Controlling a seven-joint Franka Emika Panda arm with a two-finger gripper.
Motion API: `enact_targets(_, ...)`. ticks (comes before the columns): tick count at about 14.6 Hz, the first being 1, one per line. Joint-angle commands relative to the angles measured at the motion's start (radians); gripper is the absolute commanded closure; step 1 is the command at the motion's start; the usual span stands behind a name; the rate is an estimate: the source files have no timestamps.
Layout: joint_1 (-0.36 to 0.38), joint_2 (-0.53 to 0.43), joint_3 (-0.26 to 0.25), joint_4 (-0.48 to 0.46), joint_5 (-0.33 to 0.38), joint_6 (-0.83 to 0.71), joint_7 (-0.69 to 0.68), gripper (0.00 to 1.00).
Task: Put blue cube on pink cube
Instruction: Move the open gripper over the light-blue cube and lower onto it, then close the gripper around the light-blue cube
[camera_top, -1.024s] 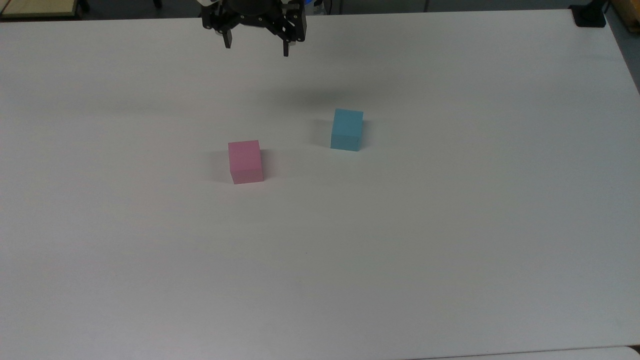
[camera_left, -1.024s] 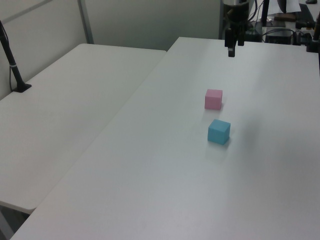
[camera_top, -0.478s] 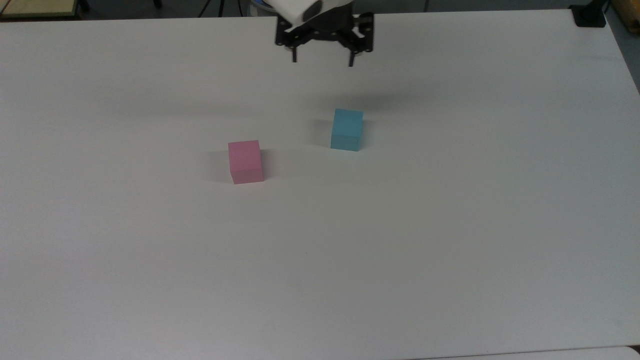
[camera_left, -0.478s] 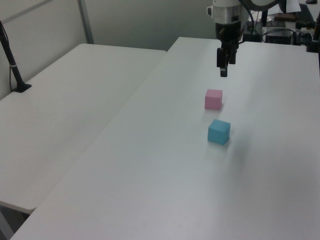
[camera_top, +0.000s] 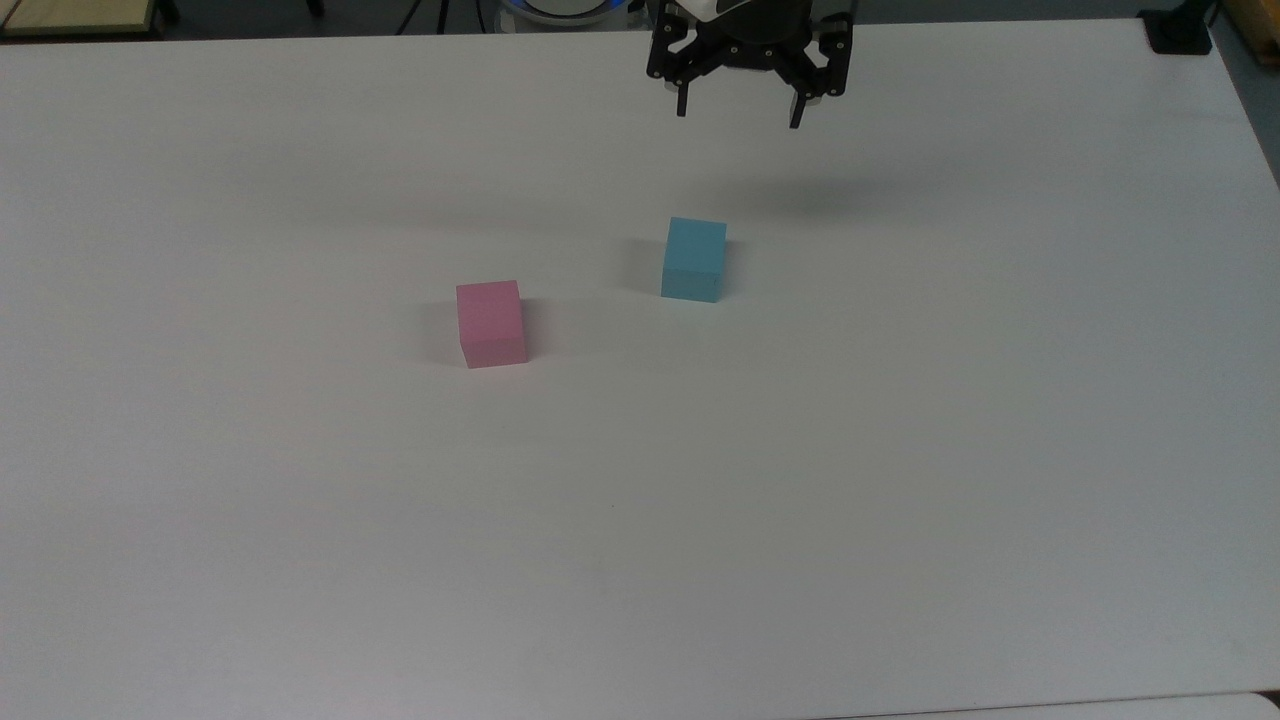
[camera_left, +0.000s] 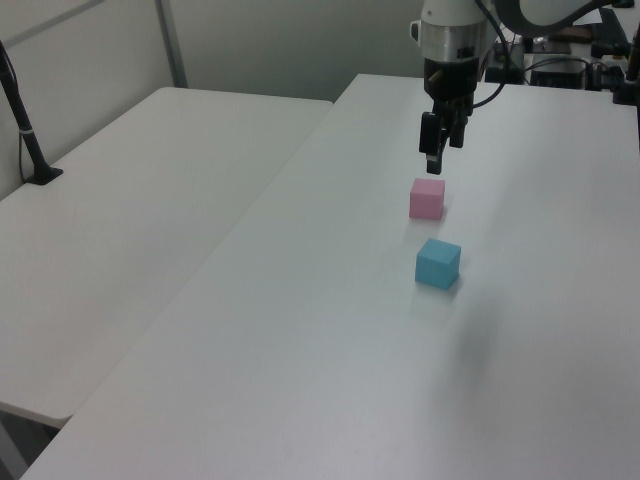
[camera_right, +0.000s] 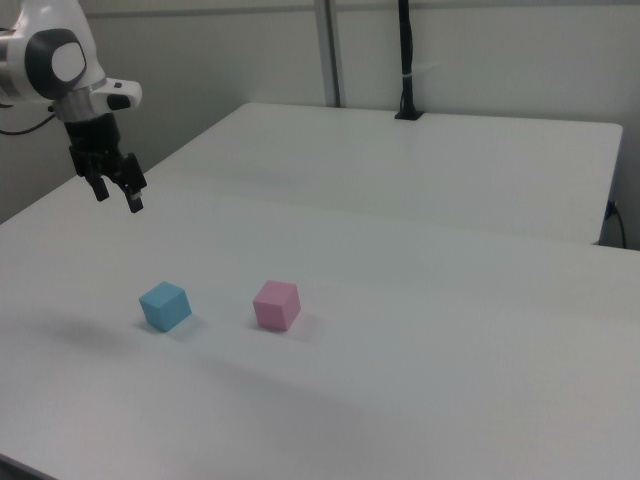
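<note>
Black two-finger gripper on the white arm, fingers spread apart and holding nothing, poised high above the white matte table, beyond and toward the top view's right of the small matte light blue cube. Blue cube flat on the table, free of any contact, well apart from the small matte pastel pink cube, itself further toward the top view's left and nearer the camera. Best done, probably, by centring over the blue cube first, squaring the fingers to two opposite faces, then dropping straight down to close around mid-height, to avoid nudging it sideways. Plain, uncluttered tabletop around both cubes; a second white table alongside on the left view's left, a black post clamped at its far edge, pale partition walls behind.
</note>
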Motion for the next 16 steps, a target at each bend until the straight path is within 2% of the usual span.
enact_targets(1, 0.002, 0.019, -0.002, -0.041, -0.016, 0.061, 0.017, 0.00)
enact_targets(7, -0.001, 0.066, -0.009, -0.143, -0.017, 0.203, 0.011, 0.00)
enact_targets(10, -0.004, 0.069, -0.013, -0.240, -0.022, 0.281, -0.015, 0.00)
enact_targets(16, -0.001, 0.140, -0.013, -0.323, -0.083, 0.369, -0.012, 0.00)
